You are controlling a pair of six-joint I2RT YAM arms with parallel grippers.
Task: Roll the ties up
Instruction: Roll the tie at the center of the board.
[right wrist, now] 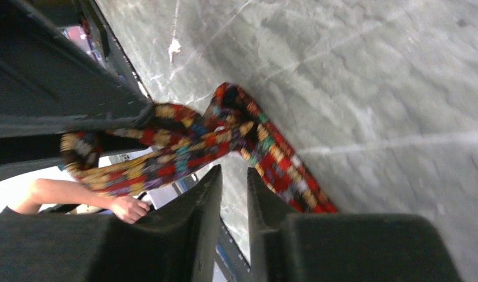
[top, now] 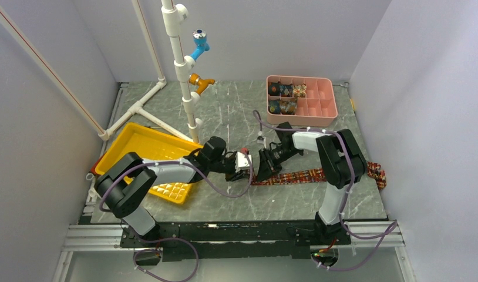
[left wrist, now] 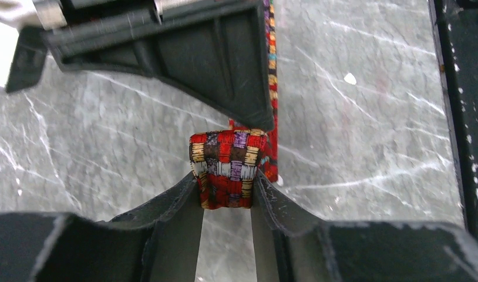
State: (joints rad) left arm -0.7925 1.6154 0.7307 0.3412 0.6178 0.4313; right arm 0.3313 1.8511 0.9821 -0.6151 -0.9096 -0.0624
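Note:
A tie (top: 319, 174) with red, dark and gold checks lies as a flat strip on the grey table, running right from both grippers. My left gripper (top: 246, 167) is shut on its folded left end; in the left wrist view the jaws (left wrist: 226, 182) pinch the folded end of the tie (left wrist: 226, 167) from both sides. My right gripper (top: 264, 168) faces it closely from the right. In the right wrist view its jaws (right wrist: 232, 170) stand a narrow gap apart with nothing between them, and the lifted tie (right wrist: 184, 144) crosses just beyond the tips.
A pink compartment tray (top: 327, 103) at the back right holds several rolled ties (top: 286, 97). A yellow tray (top: 142, 147) lies at the left. A white pipe stand (top: 187, 88) with blue and orange fittings rises behind it.

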